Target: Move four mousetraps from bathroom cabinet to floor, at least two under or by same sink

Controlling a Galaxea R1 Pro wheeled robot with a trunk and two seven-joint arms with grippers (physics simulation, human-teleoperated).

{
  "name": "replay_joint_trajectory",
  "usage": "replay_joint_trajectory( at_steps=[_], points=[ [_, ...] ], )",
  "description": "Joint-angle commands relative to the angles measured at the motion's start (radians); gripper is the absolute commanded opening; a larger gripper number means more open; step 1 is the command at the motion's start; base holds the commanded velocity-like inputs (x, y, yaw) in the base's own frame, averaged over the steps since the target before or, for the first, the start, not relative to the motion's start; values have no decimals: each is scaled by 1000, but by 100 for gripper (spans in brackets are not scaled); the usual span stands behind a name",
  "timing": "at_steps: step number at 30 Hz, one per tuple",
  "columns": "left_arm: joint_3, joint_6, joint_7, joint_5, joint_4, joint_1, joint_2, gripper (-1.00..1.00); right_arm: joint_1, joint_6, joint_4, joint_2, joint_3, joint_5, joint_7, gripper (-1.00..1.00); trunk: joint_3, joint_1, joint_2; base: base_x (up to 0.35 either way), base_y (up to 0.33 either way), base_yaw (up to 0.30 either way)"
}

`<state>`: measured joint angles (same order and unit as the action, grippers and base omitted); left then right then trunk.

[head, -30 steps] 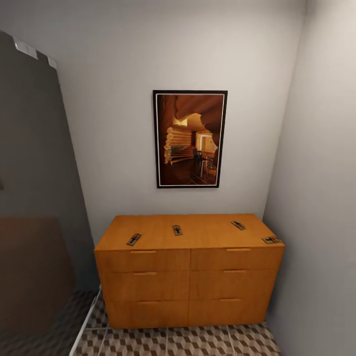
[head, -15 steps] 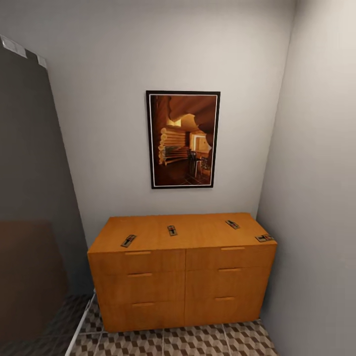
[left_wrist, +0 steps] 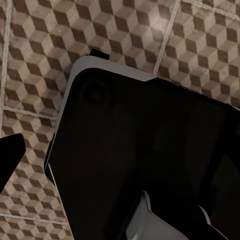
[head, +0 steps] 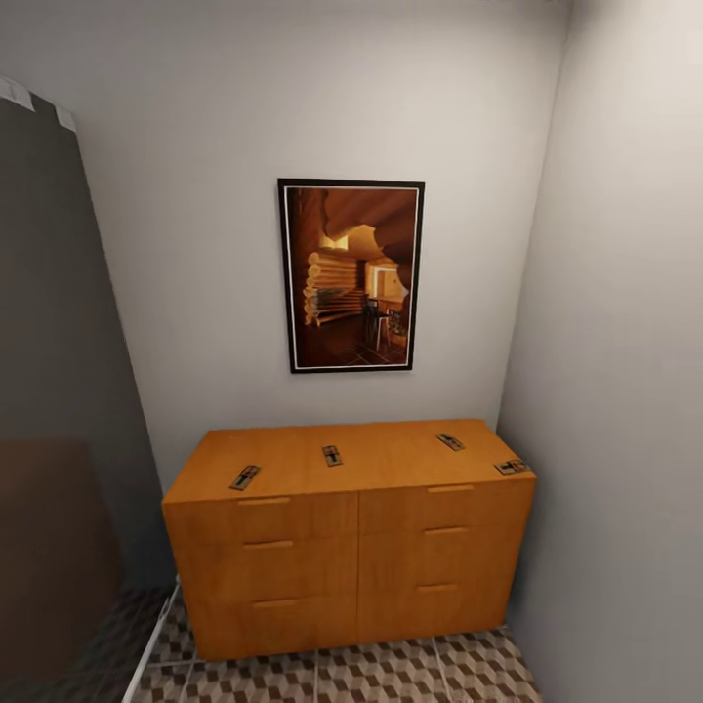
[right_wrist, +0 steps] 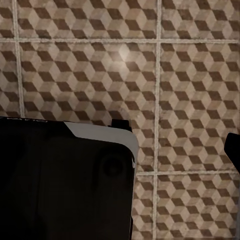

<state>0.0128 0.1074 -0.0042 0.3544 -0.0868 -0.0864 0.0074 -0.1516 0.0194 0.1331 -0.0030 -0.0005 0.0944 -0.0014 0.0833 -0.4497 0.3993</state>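
four mousetraps [head: 333, 455] atop the cabinet [head: 347, 547], no pincer near

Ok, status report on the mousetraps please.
Four mousetraps on cabinet top, untouched. Grippers open and empty. Nothing blocking the cabinet front.

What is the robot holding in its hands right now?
Nothing that the pictures show. All four mousetraps lie on top of the cabinet.
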Motion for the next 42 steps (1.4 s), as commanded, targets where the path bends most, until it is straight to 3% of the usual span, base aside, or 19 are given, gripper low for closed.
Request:
replay_joint_trajectory(
  at_steps=[1, 28, 42],
  points=[
    [1, 6, 0, 6, -2, 0, 0, 100, 0, 2, 0, 0, -1, 10, 0, 100, 0, 0, 1, 0, 0, -220],
    [3, 0, 0, 14, -1, 0, 0, 100, 0, 2, 0, 0, 0, 9, -2, 100, 0, 0, 1, 4, 1, -43],
    [3, 0, 0, 18, -1, 0, 1, 100, 0, 2, 0, 0, 0, 10, -4, 100, 0, 0, 1, 227, 124, 0]
  ],
)
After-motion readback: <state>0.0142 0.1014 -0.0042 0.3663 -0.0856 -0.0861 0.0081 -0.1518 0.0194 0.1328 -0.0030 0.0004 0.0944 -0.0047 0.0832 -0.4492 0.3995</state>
